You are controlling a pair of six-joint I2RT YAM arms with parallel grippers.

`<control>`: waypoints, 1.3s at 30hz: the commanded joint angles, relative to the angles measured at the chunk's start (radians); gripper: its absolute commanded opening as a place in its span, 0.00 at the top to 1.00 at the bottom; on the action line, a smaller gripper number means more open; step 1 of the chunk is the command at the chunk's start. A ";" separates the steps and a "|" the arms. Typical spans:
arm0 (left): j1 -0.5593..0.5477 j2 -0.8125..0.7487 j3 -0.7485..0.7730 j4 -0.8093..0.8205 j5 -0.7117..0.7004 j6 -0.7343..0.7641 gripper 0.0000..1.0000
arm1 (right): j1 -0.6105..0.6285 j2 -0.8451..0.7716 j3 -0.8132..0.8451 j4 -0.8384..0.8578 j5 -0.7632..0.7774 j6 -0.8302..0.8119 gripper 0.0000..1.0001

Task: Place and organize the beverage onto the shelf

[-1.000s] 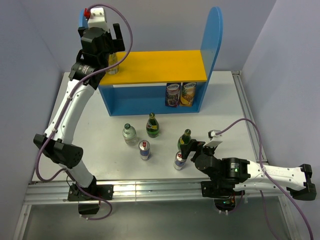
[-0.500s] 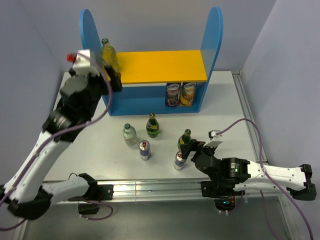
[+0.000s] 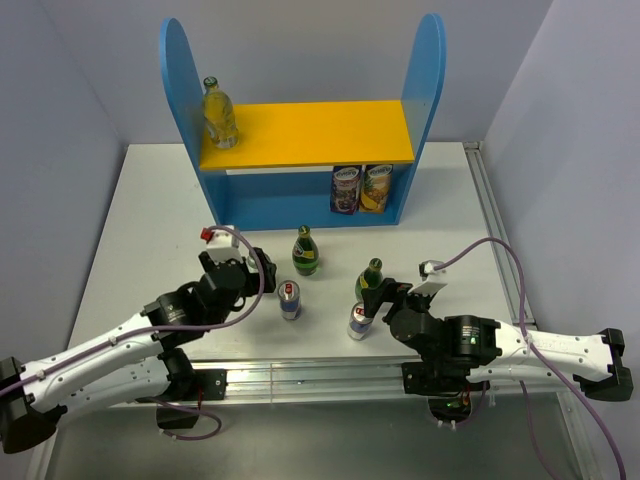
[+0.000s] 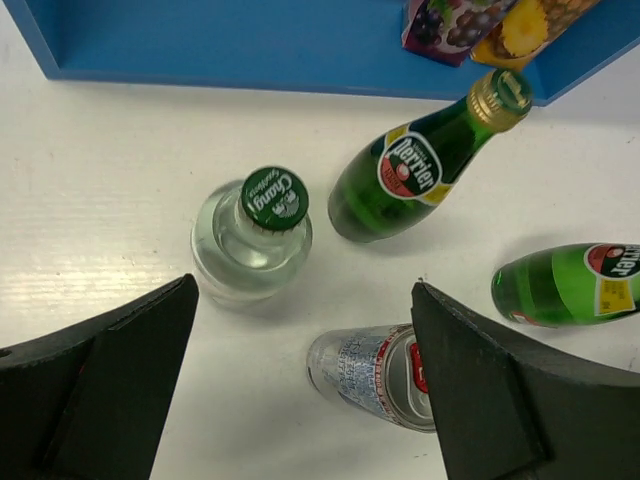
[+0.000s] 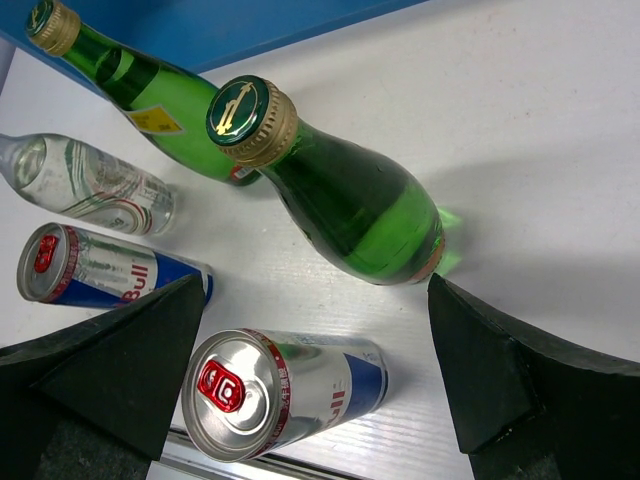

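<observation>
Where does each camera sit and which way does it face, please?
Top external: above and behind the arms, looking down on the table and shelf; both arms show.
Left wrist: on the left arm, looking down at the clear bottle; the open left claw frames the lower corners.
Right wrist: on the right arm, looking down at a green bottle and can; the open right claw frames the lower corners.
Shared: both wrist views show the clear bottle.
</observation>
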 commanded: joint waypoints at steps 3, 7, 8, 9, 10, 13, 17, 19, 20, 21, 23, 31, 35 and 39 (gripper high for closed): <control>-0.020 -0.004 -0.084 0.198 -0.044 -0.086 0.05 | 0.000 0.001 0.012 -0.006 0.039 0.032 0.00; -0.020 0.034 -0.093 0.239 -0.070 -0.070 0.06 | 0.000 0.015 0.013 -0.005 0.044 0.034 0.00; -0.020 0.059 -0.092 0.249 -0.076 -0.066 0.06 | 0.000 0.019 0.013 -0.005 0.045 0.032 0.00; -0.020 0.074 -0.092 0.261 -0.096 -0.060 0.06 | 0.000 0.021 0.013 -0.006 0.047 0.034 0.00; -0.020 0.086 -0.092 0.267 -0.107 -0.060 0.06 | 0.000 0.019 0.015 -0.006 0.048 0.034 0.00; -0.020 0.125 -0.093 0.296 -0.155 -0.045 0.07 | -0.002 0.018 0.013 -0.005 0.049 0.032 0.00; -0.020 0.143 -0.101 0.324 -0.202 -0.042 0.08 | 0.000 0.007 0.007 0.005 0.044 0.025 0.00; -0.020 0.143 -0.104 0.342 -0.216 -0.024 0.08 | 0.000 0.004 0.006 0.006 0.045 0.022 0.00; -0.018 0.151 -0.104 0.354 -0.221 -0.011 0.08 | 0.000 0.007 0.006 0.008 0.044 0.022 0.00; -0.018 0.155 -0.103 0.359 -0.221 -0.004 0.08 | 0.000 0.009 0.007 0.008 0.044 0.020 0.00; -0.015 0.184 -0.089 0.359 -0.224 0.004 0.08 | 0.000 0.012 0.007 0.009 0.044 0.017 0.00; -0.003 0.275 -0.070 0.397 -0.239 0.010 0.15 | 0.000 0.004 0.006 0.011 0.042 0.015 0.00; 0.005 0.277 -0.089 0.431 -0.248 0.021 0.19 | 0.000 0.000 0.001 0.020 0.039 0.006 0.00; 0.017 0.283 -0.086 0.439 -0.248 0.029 0.23 | 0.000 0.010 0.004 0.020 0.039 0.003 0.00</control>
